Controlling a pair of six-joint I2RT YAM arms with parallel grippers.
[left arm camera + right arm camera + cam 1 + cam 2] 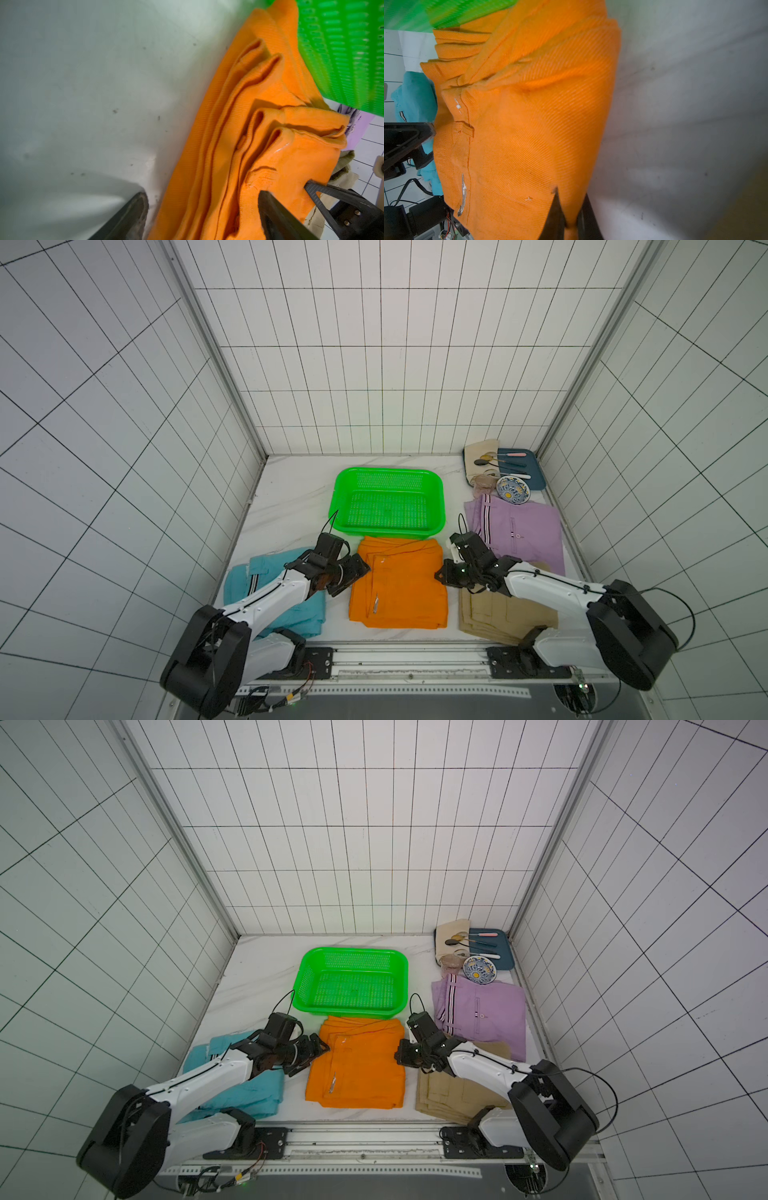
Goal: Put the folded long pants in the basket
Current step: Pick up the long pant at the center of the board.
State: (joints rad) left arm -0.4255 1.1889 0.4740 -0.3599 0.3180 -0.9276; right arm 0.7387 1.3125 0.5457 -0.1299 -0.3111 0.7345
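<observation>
Straddling left edge of orange pants (399, 585), left hand (351, 580) open wide. Pants lie flat on counter (291, 497), just beside green basket (388, 471). Right hand (438, 574) pinched shut on right edge. Cloth looks soft, floppy, light: hold both edges so folds stay.

free: tabletop (286, 497) left of basket (386, 533) | blocked: basket rim abuts orange pants (399, 585)

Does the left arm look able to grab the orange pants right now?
Likely yes: the left tool is open astride one edge of the orange pants, nothing in between; the right tool grips the opposite edge.
</observation>
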